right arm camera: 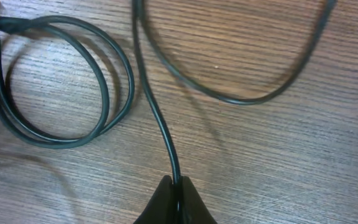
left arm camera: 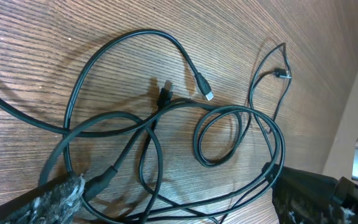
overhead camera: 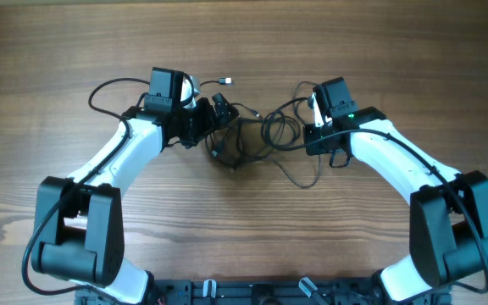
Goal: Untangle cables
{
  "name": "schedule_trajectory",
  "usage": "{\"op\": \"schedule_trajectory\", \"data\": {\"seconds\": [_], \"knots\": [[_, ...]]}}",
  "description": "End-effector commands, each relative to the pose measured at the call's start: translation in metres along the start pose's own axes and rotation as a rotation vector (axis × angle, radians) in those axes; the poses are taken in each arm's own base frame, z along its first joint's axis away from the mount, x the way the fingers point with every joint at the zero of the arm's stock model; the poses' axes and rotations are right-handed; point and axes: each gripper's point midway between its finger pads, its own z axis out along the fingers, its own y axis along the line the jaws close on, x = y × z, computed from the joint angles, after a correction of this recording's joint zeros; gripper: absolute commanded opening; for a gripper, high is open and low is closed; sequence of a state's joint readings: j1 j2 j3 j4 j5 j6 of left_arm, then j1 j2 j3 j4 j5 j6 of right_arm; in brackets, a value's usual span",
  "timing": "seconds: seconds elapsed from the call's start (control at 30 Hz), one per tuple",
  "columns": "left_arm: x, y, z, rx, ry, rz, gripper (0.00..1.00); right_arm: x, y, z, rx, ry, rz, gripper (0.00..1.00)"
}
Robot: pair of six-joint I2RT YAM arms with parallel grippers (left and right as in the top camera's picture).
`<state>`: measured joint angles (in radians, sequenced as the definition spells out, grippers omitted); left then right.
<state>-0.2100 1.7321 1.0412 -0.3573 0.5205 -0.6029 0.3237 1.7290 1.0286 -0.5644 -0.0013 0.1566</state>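
Note:
The cables [overhead camera: 248, 140] are thin black cords in a loose tangle at the table's middle, between my two grippers. My left gripper [overhead camera: 221, 127] is open and straddles the tangle's left side. In the left wrist view its fingers [left arm camera: 179, 186] stand wide apart with several strands [left arm camera: 219, 134] between them. A silver-tipped plug [left arm camera: 209, 95] and a black plug [left arm camera: 165, 93] lie loose. My right gripper [overhead camera: 310, 135] is at the tangle's right side. In the right wrist view it [right arm camera: 176, 186] is shut on one cable strand [right arm camera: 160, 124], beside a coiled loop [right arm camera: 55, 81].
The table [overhead camera: 396, 51] is bare brown wood. One strand trails toward the front [overhead camera: 307, 182], and a silver plug end [overhead camera: 225, 81] lies behind the tangle. A thicker arm wire [overhead camera: 108, 85] arcs at the left arm.

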Motion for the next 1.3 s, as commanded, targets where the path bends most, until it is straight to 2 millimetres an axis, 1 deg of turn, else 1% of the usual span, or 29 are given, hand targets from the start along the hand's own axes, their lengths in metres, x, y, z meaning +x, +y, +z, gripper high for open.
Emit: {"op": "schedule_trajectory", "data": {"seconds": [0.0,0.03,0.07,0.1,0.2,0.3,0.37,0.4,0.43,0.47,0.53,0.57,0.63,0.7,0.77,0.83,0.87,0.9,1.0,1.07,1.13,1.17,1.27], "knots": [[-0.001,0.0,0.002,-0.002,0.001,0.022,1.0,0.003,0.002,0.004,-0.018,0.018,0.006,0.19],[-0.001,-0.001,0.002,-0.002,0.001,0.022,1.0,0.003,0.001,0.005,-0.015,0.014,0.005,0.33],[-0.001,-0.001,0.002,-0.002,0.001,0.022,1.0,0.004,0.0,0.006,-0.01,0.013,0.004,0.56],[-0.001,-0.001,0.002,-0.002,0.001,0.022,1.0,0.005,-0.001,0.008,-0.004,0.011,0.004,0.63],[-0.001,-0.001,0.002,-0.002,0.001,0.022,1.0,0.012,-0.005,0.014,0.015,0.012,0.007,0.63],[-0.001,0.0,0.002,-0.002,0.001,0.022,1.0,0.021,-0.007,0.019,0.017,0.027,0.01,0.44],[-0.001,-0.001,0.002,-0.002,0.001,0.022,1.0,0.024,-0.007,0.02,0.019,0.036,0.028,0.33],[-0.001,0.0,0.002,-0.002,0.001,0.022,1.0,0.024,-0.007,0.02,0.019,0.035,0.034,0.23],[-0.001,-0.001,0.002,-0.002,0.001,0.022,1.0,0.024,-0.007,0.02,0.018,0.034,0.034,0.08],[-0.001,0.0,0.002,-0.002,0.001,0.022,1.0,0.023,-0.007,0.019,0.018,0.034,0.034,0.04],[-0.001,0.0,0.002,-0.002,0.001,0.022,1.0,0.022,-0.007,0.015,0.021,0.038,0.034,0.04],[-0.001,-0.001,0.002,-0.002,0.001,0.022,1.0,0.018,-0.009,0.007,0.031,0.035,0.035,0.04],[-0.001,0.0,0.002,-0.002,0.001,0.022,1.0,0.005,-0.012,-0.015,0.055,0.015,0.034,0.04],[-0.001,-0.001,0.002,-0.002,0.001,0.022,1.0,-0.014,-0.02,-0.05,0.106,-0.034,0.035,0.04],[-0.001,0.0,0.002,-0.002,0.001,0.022,1.0,-0.038,-0.032,-0.094,0.184,-0.118,0.042,0.04],[-0.001,0.0,0.002,-0.002,0.001,0.022,1.0,-0.06,-0.044,-0.147,0.261,-0.223,0.033,0.04],[-0.001,0.0,0.002,-0.002,0.001,0.022,1.0,-0.074,-0.049,-0.185,0.3,-0.306,0.02,0.04],[-0.001,-0.001,0.002,-0.002,0.001,0.022,1.0,-0.08,-0.051,-0.208,0.312,-0.361,0.011,0.04],[-0.001,-0.001,0.002,-0.002,0.001,0.022,1.0,-0.09,-0.052,-0.263,0.313,-0.502,0.017,0.04],[-0.001,-0.001,0.002,-0.002,0.001,0.022,1.0,-0.09,-0.051,-0.291,0.294,-0.586,0.032,0.04],[-0.001,0.0,0.002,-0.002,0.001,0.022,1.0,-0.085,-0.051,-0.31,0.281,-0.635,0.04,0.04],[-0.001,0.0,0.002,-0.002,0.001,0.022,1.0,-0.082,-0.051,-0.316,0.279,-0.65,0.043,0.04],[-0.001,0.0,0.002,-0.002,0.001,0.022,1.0,-0.077,-0.052,-0.325,0.285,-0.666,0.024,0.04]]}}
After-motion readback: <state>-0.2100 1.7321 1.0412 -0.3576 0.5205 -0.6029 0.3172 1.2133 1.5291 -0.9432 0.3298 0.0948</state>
